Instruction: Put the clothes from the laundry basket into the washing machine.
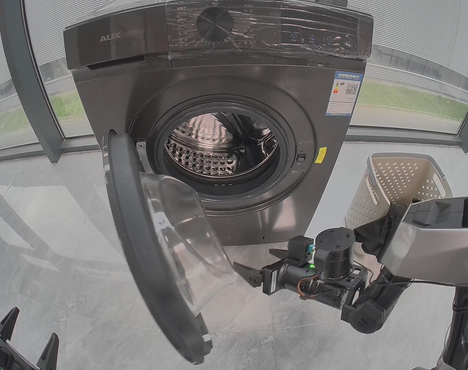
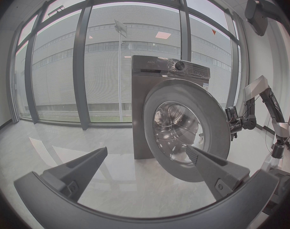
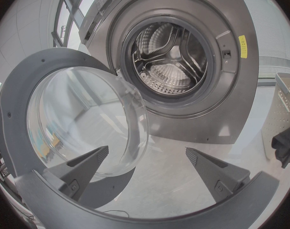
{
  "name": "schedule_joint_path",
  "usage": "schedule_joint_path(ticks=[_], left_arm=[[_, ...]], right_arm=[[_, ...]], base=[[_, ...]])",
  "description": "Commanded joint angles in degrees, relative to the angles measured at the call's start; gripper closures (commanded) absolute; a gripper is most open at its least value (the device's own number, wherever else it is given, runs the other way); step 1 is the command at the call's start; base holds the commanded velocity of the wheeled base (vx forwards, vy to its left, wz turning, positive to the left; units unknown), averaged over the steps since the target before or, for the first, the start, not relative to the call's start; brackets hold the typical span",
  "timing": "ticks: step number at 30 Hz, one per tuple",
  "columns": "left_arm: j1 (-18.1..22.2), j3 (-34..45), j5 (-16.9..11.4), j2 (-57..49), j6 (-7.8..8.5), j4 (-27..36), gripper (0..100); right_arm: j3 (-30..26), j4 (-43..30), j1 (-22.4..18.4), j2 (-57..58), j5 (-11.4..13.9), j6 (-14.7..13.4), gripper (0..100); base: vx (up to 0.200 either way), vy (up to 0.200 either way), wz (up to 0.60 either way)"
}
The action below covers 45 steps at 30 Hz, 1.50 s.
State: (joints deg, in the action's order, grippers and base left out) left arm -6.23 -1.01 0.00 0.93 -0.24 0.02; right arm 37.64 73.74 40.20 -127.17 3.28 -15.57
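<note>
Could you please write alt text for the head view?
A dark grey front-loading washing machine has its round glass door swung open. The open right end effector hangs beside the door, a beige perforated laundry basket farther right.

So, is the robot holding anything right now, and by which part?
Nothing is held. The black left gripper and the black right gripper are both open and empty.

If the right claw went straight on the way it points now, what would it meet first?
Most likely the bulging glass of the open door, close ahead of the right claw. Depth is unclear; it might just clear the glass's edge.
</note>
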Motion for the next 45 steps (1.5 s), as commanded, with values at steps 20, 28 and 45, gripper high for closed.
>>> schedule_joint_path(ticks=[20, 28, 45], left_arm=[[-0.01, 1.01, 0.00, -0.93, -0.02, -0.02, 0], [-0.01, 1.01, 0.00, -0.93, -0.02, -0.02, 0], [-0.01, 1.01, 0.00, -0.93, -0.02, -0.02, 0]], right_arm=[[12.37, -6.77, 1.02, -3.78, 1.03, 0.27, 0], [21.24, -8.35, 2.86, -9.94, 0.68, -0.08, 0], [38.03, -18.72, 8.40, -14.07, -0.99, -3.33, 0]], base=[[-0.120, 0.000, 0.00], [0.000, 0.000, 0.00], [0.000, 0.000, 0.00]])
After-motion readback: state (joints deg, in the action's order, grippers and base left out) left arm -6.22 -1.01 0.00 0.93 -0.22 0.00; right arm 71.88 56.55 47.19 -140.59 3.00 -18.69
